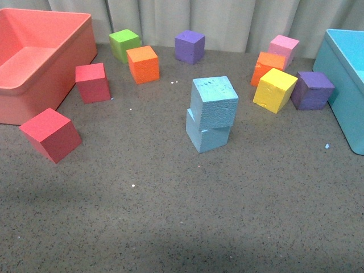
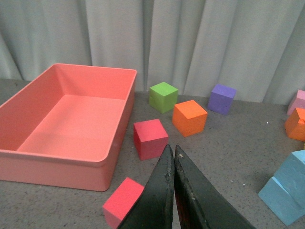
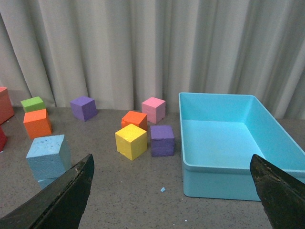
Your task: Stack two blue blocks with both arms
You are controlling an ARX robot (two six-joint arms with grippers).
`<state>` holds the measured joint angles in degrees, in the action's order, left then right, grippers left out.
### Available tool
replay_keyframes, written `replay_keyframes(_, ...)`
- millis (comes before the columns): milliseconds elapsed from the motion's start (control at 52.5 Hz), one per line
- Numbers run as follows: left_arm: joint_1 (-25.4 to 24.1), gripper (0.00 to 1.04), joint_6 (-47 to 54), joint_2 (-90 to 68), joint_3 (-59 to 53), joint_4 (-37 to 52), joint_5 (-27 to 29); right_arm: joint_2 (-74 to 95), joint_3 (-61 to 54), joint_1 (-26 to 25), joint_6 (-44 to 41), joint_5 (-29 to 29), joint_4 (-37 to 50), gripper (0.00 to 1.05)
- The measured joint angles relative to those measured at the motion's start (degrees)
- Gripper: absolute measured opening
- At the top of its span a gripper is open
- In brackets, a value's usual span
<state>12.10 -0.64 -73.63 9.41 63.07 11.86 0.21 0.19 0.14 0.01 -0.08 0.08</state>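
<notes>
**Two blue blocks stacked mid-table, both grippers clear**

On a speckled grey table [image 1: 170,227], one blue block sits on another. The top block [image 1: 214,101] is turned slightly and overhangs the bottom block [image 1: 207,136], so the edges do not line up. The stack stands near the table's middle, apart from the other cubes.

Neither arm appears in the front view. In the left wrist view, the left gripper [image 2: 173,164] has its fingers pressed together with nothing between them; the stack shows at that picture's edge, well away from it. In the right wrist view, the right gripper [image 3: 171,167] has its fingers spread wide and grasps nothing.

A coral bin [image 1: 34,85] sits at far left, a turquoise bin [image 1: 341,74] at far right. Two red cubes lie near the coral bin. Green, orange and purple cubes stand behind the stack. A yellow cube [image 1: 274,90] rests beside a purple, an orange and a pink one near the turquoise bin.
</notes>
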Motion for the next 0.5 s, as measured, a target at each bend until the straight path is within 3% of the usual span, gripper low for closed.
replay_keyframes(495, -7.9, 0.04, 0.2, 24.5, -7.6, -16.6, -8.0, 0.0, 0.0, 0.0, 0.0, 0.0, 0.0, 0.95)
